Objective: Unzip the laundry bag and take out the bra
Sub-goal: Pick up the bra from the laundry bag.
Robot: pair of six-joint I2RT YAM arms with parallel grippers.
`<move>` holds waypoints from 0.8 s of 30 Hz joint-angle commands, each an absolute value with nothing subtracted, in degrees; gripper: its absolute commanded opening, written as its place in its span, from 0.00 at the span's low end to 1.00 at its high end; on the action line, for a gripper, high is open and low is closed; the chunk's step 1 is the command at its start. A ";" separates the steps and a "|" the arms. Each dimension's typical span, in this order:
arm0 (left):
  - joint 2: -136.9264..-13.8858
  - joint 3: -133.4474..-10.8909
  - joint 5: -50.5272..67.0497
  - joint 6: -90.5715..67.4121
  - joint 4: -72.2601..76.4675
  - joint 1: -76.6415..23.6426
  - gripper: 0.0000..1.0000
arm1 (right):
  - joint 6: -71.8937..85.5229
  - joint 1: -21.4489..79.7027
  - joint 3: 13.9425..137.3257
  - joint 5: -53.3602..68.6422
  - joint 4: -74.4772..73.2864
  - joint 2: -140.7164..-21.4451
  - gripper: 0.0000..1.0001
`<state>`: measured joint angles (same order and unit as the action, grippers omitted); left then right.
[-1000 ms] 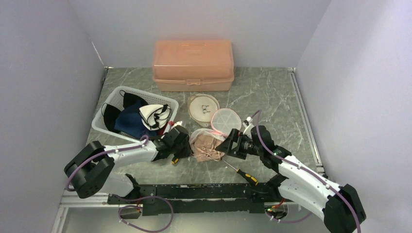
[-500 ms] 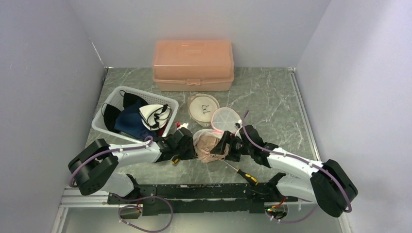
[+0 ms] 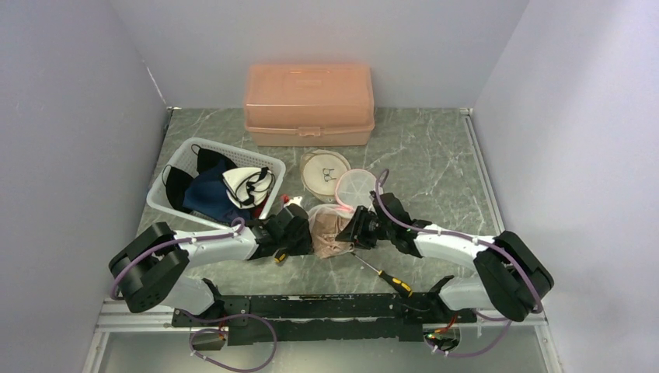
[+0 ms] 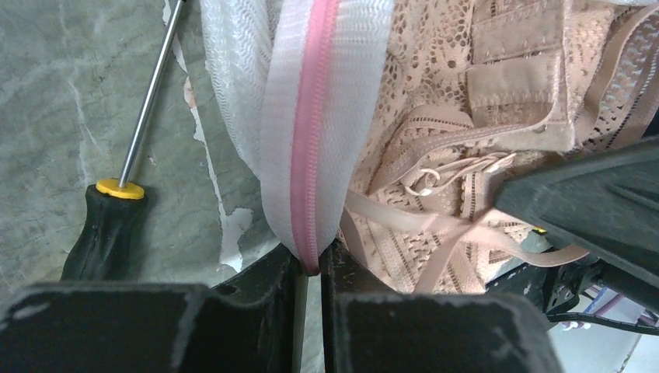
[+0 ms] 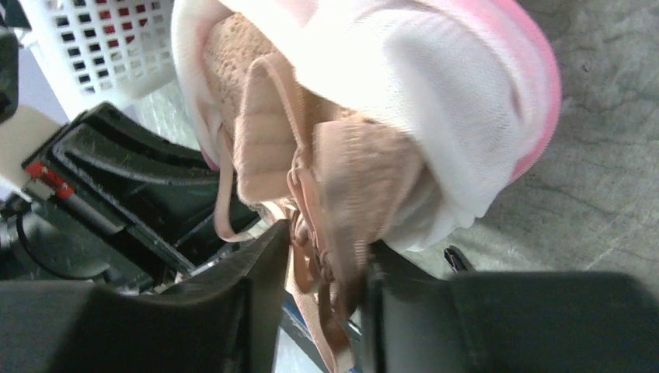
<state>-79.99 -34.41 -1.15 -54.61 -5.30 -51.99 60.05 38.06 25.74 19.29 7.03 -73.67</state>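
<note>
Just now the right pincer (image 5: 322, 264) swung in and narrowed onto the bra (image 5: 342, 163), apparently gripping its straps. The left pincer (image 4: 311, 268), nearly closed, pinches the laundry bag (image 4: 311, 116) zipper edge mid-surface (image 3: 435, 155). Bag is open, bra ready to pull.

Bra in the grip: the right hand (image 5: 326, 273) pinches the lace bra (image 5: 351, 175) between its fingers.
White mesh laundry bag (image 5: 435, 85) bulges toward 1 o'clock; basket (image 5: 93, 47) at 11 o'clock, marbled tabletop (image 5: 602, 171) at 3 o'clock.

White mesh cloth laundry bag (image 4: 233, 85); lace bra (image 4: 466, 93); glossy metal screwdriver shaft (image 4: 151, 85).
</note>
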 commanded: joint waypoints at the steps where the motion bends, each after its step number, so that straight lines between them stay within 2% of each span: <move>1: -78.17 -35.46 -0.53 -53.18 -3.38 -52.42 0.15 | 59.86 38.34 27.88 18.35 9.89 -75.07 0.29; 3: -78.02 -35.51 -0.72 -53.17 -3.87 -52.46 0.15 | 59.90 38.32 27.29 18.47 10.81 -74.44 0.19; 5: -77.98 -35.63 -1.19 -53.45 -4.61 -52.45 0.15 | 58.96 38.37 27.28 18.25 10.34 -72.68 0.02; 6: -77.90 -35.68 -1.53 -53.56 -5.12 -52.43 0.15 | 58.11 38.39 27.50 18.02 9.48 -71.35 0.00; 13: -76.33 -35.73 -4.16 -54.78 -8.59 -52.43 0.15 | 48.51 38.13 32.34 18.48 -2.91 -61.52 0.00; 21: -74.51 -35.56 -5.61 -55.96 -10.92 -52.40 0.16 | 43.71 37.11 34.16 19.27 -8.87 -54.67 0.00; 24: -72.57 -36.03 -5.47 -55.50 -12.40 -52.37 0.24 | 42.14 36.81 34.69 16.23 -9.91 -50.93 0.00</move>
<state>-75.68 -34.41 -4.27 -55.22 -10.04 -52.12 45.89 37.26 31.88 18.70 -8.45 -55.22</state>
